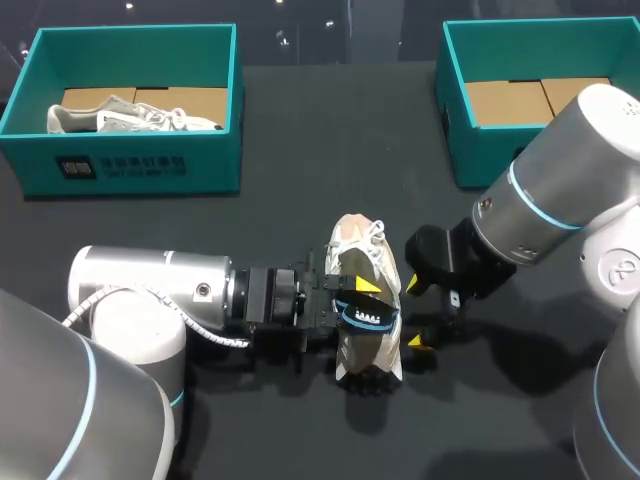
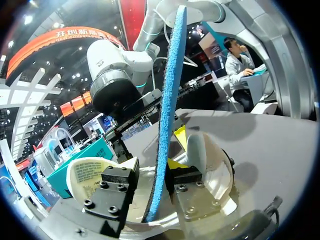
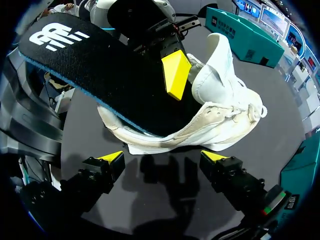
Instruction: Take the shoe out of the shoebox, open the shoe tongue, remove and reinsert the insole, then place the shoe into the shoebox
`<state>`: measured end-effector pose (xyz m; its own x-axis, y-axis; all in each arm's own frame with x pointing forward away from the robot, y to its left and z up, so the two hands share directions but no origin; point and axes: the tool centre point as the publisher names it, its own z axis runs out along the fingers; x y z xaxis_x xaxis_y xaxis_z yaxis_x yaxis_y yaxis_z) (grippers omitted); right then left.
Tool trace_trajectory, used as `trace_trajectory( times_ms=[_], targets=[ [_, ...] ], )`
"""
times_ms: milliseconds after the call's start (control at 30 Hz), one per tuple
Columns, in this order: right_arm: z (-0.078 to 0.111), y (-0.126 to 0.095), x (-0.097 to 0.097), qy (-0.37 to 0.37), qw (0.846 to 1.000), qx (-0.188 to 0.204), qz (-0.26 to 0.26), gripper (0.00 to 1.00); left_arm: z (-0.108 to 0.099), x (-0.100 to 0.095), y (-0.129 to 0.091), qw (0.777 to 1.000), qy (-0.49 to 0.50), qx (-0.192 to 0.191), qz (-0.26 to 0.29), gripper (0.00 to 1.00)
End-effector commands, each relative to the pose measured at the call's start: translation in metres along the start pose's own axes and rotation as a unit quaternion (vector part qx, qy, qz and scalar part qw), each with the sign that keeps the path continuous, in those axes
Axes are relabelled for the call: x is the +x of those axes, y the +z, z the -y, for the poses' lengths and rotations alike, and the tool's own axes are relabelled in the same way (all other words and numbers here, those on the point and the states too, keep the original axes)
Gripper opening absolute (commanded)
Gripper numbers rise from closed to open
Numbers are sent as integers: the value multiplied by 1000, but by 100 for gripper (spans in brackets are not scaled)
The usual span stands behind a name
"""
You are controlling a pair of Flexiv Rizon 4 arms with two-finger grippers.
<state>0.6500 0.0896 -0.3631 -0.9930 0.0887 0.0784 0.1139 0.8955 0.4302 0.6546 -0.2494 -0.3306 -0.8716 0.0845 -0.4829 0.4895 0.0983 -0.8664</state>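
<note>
A white shoe (image 1: 356, 238) stands upright on the dark table between my two grippers, also seen in the right wrist view (image 3: 227, 100). Its insole (image 3: 95, 70), black on top with a blue edge, sticks out of the shoe's opening with its front end tucked inside. My left gripper (image 1: 357, 295) is at the opening, with the insole (image 2: 169, 100) standing edge-on between its fingers. The insole leans on one finger, with a gap to the other. My right gripper (image 1: 417, 313) stands open just right of the shoe, its fingertips (image 3: 112, 159) on either side of bare table.
A teal shoebox (image 1: 130, 165) at the back left holds a second white shoe (image 1: 130, 118). Another teal shoebox (image 1: 480, 150) stands at the back right with only cardboard showing inside. Bare table lies between the boxes and in front of the shoe.
</note>
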Motion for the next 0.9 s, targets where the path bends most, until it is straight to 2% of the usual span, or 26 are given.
trace_trajectory(
  times_ms=[33,333,367,433,900],
  targets=[
    [0,1,2,0,1000,1,2,100,14,5,-4,1000,4,-2,4,34],
    [0,1,2,0,1000,1,2,100,36,8,0,1000,15,2,2,31],
    [0,1,2,0,1000,1,2,100,37,8,0,1000,15,2,2,27],
    [0,1,2,0,1000,1,2,100,37,7,1,1000,23,1,1,0],
    [0,1,2,0,1000,1,2,100,4,0,2,998,62,-7,7,0]
  ],
)
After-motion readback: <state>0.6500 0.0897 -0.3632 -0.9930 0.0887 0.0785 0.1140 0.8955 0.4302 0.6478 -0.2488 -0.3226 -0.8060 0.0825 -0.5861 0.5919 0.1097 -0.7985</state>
